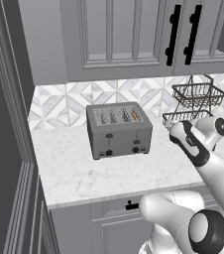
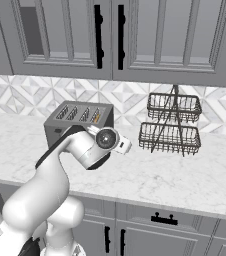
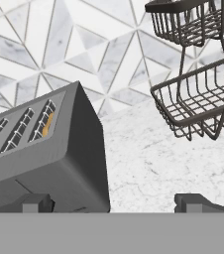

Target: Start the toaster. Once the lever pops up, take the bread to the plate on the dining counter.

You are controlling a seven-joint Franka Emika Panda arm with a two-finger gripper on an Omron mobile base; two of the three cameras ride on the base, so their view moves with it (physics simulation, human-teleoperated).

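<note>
White marble-look surface (image 1: 134, 173) with grey veining, backed by a tiled wall. Standing on it: a grey four-slot toaster (image 1: 119, 130) toward the left, and a dark two-tier wire basket rack (image 1: 196, 104) at the far right, well apart from the toaster.

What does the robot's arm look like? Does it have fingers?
The arm is made of smooth, rounded white tubes, like fat sausages joined together. The joints are dark: black bands and round black caps with grey middles. No cables show. Its hand has two small, blocky dark grey fingers.
</note>
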